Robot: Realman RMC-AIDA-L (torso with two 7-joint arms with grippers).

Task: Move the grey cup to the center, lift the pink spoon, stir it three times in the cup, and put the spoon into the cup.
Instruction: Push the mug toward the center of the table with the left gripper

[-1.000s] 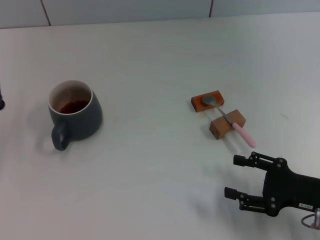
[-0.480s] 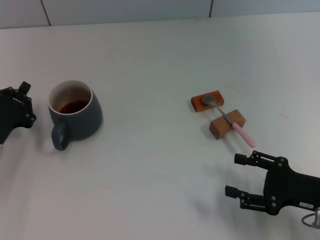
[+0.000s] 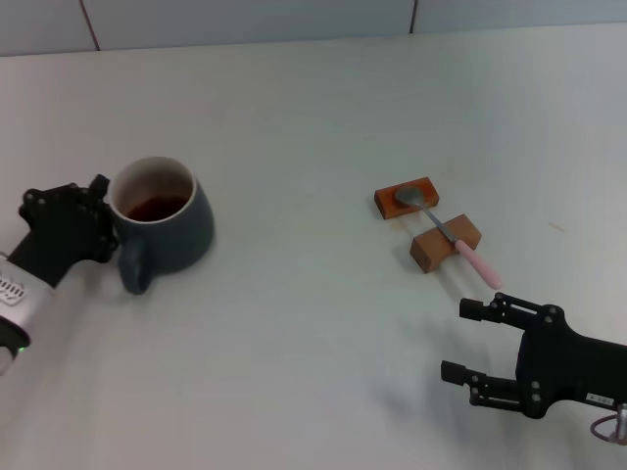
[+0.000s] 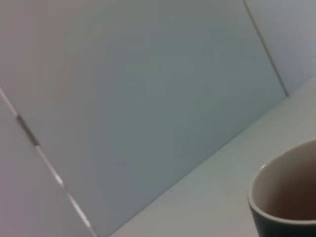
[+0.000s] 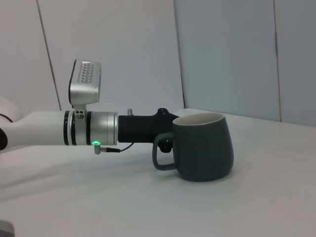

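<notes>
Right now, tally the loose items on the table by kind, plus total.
Grey cup: 1
Pink spoon: 1
Brown wooden blocks: 2
Total: 4

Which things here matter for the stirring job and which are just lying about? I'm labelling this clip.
Part of the job:
- grey cup, dark liquid inside
- pink spoon
- left claw, against the cup's side by the handle
- right claw, open, hovering near the spoon

Just there:
- two wooden blocks propping the spoon
- white table
</notes>
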